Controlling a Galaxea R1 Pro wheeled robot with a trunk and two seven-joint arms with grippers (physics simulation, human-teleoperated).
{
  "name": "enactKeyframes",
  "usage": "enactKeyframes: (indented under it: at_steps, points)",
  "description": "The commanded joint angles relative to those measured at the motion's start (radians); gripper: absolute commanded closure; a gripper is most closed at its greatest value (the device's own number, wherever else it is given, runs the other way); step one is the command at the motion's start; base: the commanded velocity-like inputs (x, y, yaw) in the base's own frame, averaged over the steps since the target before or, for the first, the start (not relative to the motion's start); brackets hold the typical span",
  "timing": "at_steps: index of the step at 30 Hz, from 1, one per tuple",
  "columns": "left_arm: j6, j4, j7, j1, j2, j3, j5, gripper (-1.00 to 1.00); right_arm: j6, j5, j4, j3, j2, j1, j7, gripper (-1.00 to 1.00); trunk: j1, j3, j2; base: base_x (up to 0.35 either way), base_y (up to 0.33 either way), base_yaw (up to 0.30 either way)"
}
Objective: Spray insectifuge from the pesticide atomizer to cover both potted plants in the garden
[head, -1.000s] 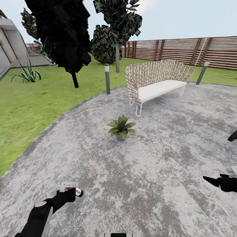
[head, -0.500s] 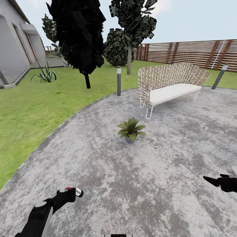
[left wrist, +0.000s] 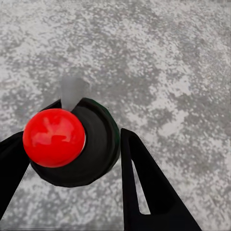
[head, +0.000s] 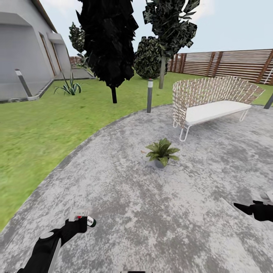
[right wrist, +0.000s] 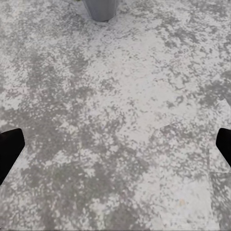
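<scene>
A: What takes up most of the scene?

B: The grey paving (head: pixel 159 204), curving against the lawn (head: pixel 41 129). Behind that are a white house (head: pixel 26 49), a slatted fence (head: pixel 231 62) and dark trees (head: pixel 108 41).

A: And on the paving?

B: A woven bench (head: pixel 210 100) with a white seat, at the far side. A bollard (head: pixel 149 95) stands at the paving's edge. Nearer, in the open, sits one potted plant (head: pixel 162 152), a low green rosette.

A: Where's the atomizer?

B: The atomizer (left wrist: pixel 84 144) is in the left gripper (head: pixel 81 223), low at the left of the head view. The left wrist view looks down on its dark round body and red top, with a black finger (left wrist: pixel 144 187) on either side, pinching it.

A: The right gripper?

B: The right gripper (right wrist: pixel 115 147) has its jaws spread wide over bare paving, a grey pot base (right wrist: pixel 100 8) ahead of it.
</scene>
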Motion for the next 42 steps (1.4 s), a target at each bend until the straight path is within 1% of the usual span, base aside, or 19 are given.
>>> enactKeyframes:
  at_steps: [1, 42]
  points:
    - [0.003, -0.001, -0.009, -0.001, -0.001, 0.003, -0.009, 1.0, 0.01, 0.007, -0.001, -0.001, 0.0, -0.001, 0.008, -1.0, 0.0, 0.0, 0.0, 0.0, 0.0, 0.216]
    - [0.003, 0.0, -0.009, -0.001, -0.002, 0.002, -0.009, 1.0, 0.009, 0.008, -0.001, 0.002, 0.003, -0.001, 0.009, -1.0, 0.0, 0.045, 0.0, 0.0, 0.0, 0.224]
